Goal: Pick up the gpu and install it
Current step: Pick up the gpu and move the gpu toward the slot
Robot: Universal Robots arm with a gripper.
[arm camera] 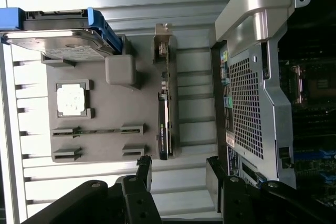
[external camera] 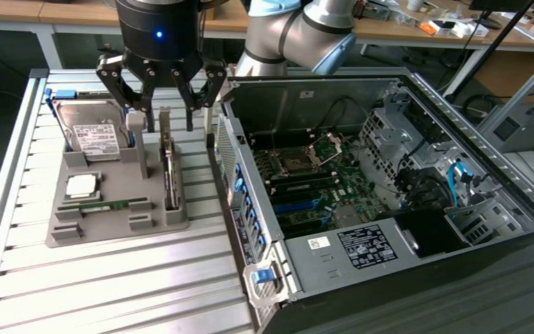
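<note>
The gpu (external camera: 167, 170) is a thin dark green card with a silver end bracket. It stands on edge in a slot along the side of the grey holder (external camera: 109, 226) nearest the computer case. In the wrist view the gpu (arm camera: 164, 108) shows edge-on. My gripper (external camera: 170, 111) hangs well above the card's near end. It is open with nothing between its black fingers. In the wrist view the gripper (arm camera: 178, 174) stands apart from the card, one fingertip (arm camera: 144, 167) close to the card's near end.
The holder also carries a silver hard drive (external camera: 95, 132) in a blue frame, a square processor chip (external camera: 81, 184) and a narrow memory stick (external camera: 105, 206). The open computer case (external camera: 248, 229) lies at the exterior view's right, its motherboard (external camera: 313, 181) exposed. The slatted metal table (external camera: 109, 292) extends in front.
</note>
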